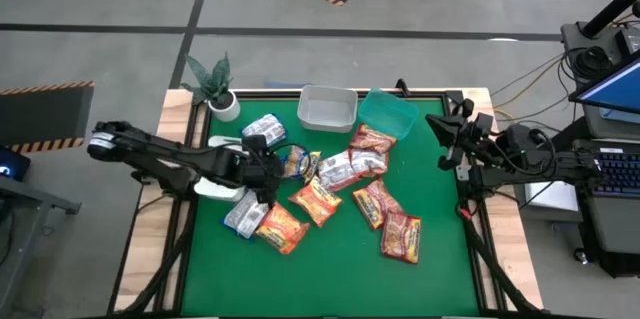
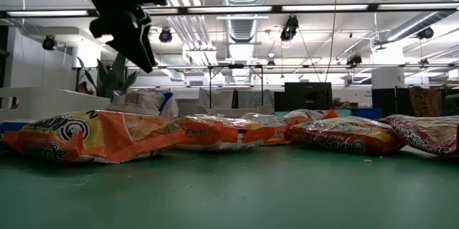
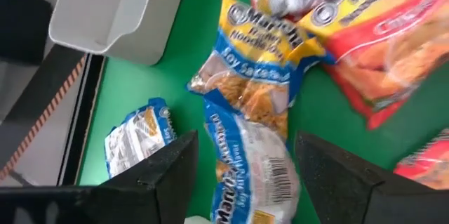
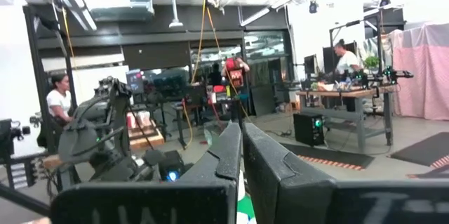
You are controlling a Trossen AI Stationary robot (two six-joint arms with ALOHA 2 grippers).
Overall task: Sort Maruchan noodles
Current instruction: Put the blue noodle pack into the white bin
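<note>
Several Maruchan noodle packets lie flat in a loose heap mid-table: blue-and-white ones (image 1: 263,127), orange-yellow ones (image 1: 315,199) and dark red ones (image 1: 402,237). My left gripper (image 1: 270,167) hangs open above the heap's left side. In the left wrist view its fingers (image 3: 172,175) stand on either side of a blue-and-white packet (image 3: 245,161) without touching it. The low view shows this gripper (image 2: 136,42) well above the packets. My right gripper (image 1: 445,137) waits shut and raised at the table's right edge, pointing into the room (image 4: 242,157).
A white tub (image 1: 327,107) and a teal tub (image 1: 388,114) stand at the far edge. A potted plant (image 1: 215,84) sits at the far left corner. Bare green mat (image 1: 330,279) lies near the front edge. People stand in the room behind.
</note>
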